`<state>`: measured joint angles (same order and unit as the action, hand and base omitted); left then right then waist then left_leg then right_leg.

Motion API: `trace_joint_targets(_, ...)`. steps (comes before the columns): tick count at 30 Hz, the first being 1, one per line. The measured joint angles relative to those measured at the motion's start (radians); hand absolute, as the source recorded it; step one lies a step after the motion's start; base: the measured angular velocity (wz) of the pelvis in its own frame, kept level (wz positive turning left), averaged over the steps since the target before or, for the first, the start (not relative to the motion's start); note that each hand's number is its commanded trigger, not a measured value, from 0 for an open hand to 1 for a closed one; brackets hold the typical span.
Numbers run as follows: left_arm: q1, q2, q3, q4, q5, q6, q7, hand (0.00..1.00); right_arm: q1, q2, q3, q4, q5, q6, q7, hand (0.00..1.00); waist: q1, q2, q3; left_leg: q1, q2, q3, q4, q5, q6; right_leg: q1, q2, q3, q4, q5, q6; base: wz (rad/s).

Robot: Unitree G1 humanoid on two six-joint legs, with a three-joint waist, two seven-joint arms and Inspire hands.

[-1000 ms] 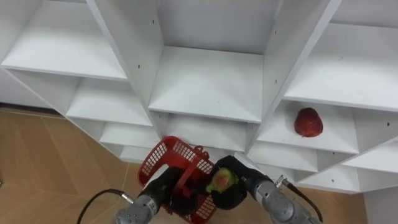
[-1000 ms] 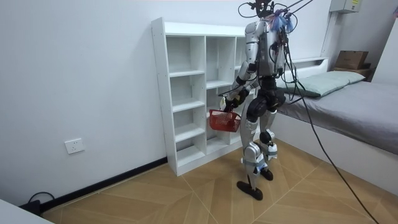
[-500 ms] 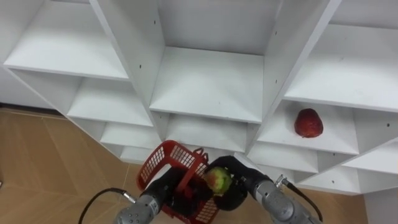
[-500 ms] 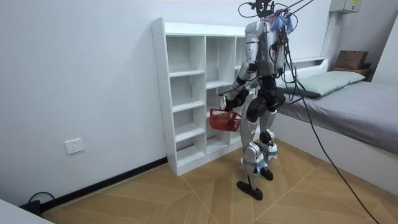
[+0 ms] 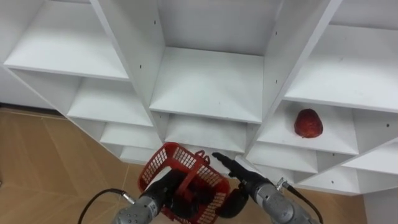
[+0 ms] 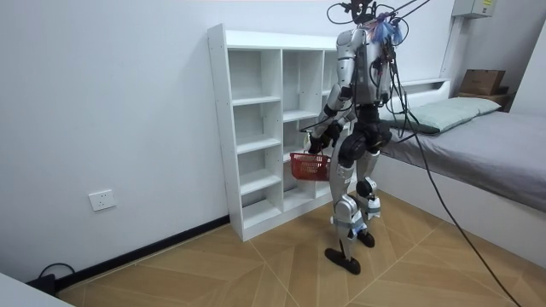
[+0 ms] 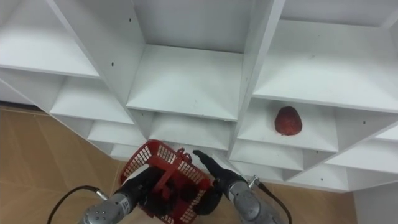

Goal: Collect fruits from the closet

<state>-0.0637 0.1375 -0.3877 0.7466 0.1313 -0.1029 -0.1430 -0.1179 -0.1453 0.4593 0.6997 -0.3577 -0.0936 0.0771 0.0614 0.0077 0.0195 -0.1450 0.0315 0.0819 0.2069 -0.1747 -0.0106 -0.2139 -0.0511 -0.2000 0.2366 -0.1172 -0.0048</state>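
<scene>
1. The left hand (image 5: 164,188) is curled round the handle of the red plastic mesh basket (image 5: 163,162), low before the white wooden closet (image 5: 205,87).
2. The right hand (image 5: 235,169) is empty, with straight fingers, just beside the basket's right rim.
3. A round red fruit (image 5: 308,122) lies on a right-column shelf, well apart from both hands.

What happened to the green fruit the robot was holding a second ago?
The right hand let it go over the red basket; its fingers are straight and empty now. The fruit is out of sight, probably in the basket. The left hand kept hold of the basket, and the red fruit stayed on its shelf.
</scene>
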Motion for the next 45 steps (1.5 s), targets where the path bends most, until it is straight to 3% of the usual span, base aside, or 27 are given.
trace_joint_targets(17,0.000,-0.009,-0.001,-0.002,-0.001,0.000,-0.024,1.00,0.001,0.020,0.000,0.012,0.000,0.000,0.010,0.00,-0.002,-0.004,-0.0016,0.001,0.000,0.002,0.001,0.000,0.000,0.000,0.000,0.003,0.000,0.000,0.000,0.00)
trace_joint_targets(22,0.020,0.014,0.002,-0.002,0.005,-0.008,-0.024,1.00,0.006,0.019,-0.002,-0.013,-0.005,-0.001,0.032,0.00,-0.004,-0.021,-0.0126,0.020,0.000,0.010,-0.004,0.000,0.000,0.014,0.000,0.007,0.001,0.000,0.000,-0.05)
trace_joint_targets(37,0.121,0.054,0.034,0.001,0.011,-0.015,-0.018,1.00,0.083,-0.034,-0.018,-0.136,0.016,-0.020,0.059,0.00,-0.015,-0.030,-0.0115,0.110,0.007,0.030,-0.044,-0.001,-0.001,0.080,0.016,0.040,-0.016,-0.001,0.003,-0.04)
trace_joint_targets(45,0.162,0.047,0.091,0.010,0.011,-0.015,-0.015,1.00,0.130,-0.052,-0.107,-0.220,0.038,-0.024,0.066,0.00,-0.029,-0.033,-0.0099,0.125,0.008,0.031,-0.046,-0.001,-0.001,0.098,0.019,0.044,-0.026,-0.001,0.003,0.00)
